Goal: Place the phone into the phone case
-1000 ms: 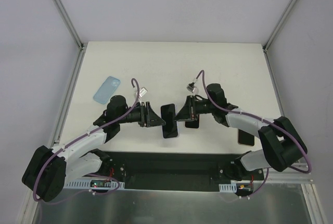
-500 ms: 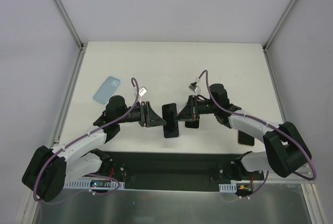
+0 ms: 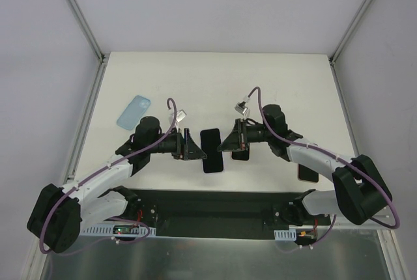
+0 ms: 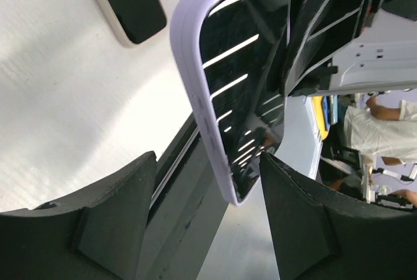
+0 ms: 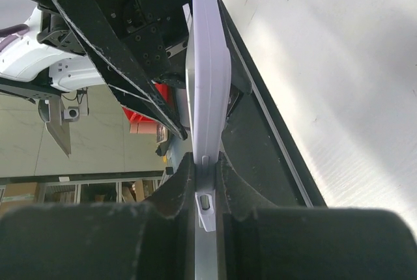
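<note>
Lilac-cased phone (image 3: pixel 212 150) — right jaws pinching it, left jaws spread.

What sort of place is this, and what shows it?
Probably a robotics lab test cell: a table framed by aluminium rails, a left arm and right arm bolted at its near edge, and a person beyond, in the left wrist view.

Cased phone (image 3: pixel 212 151) between left tool (image 3: pixel 197 147) and right tool (image 3: pixel 227 143); spare case (image 3: pixel 133 111) far left on table (image 3: pixel 215 81).
</note>
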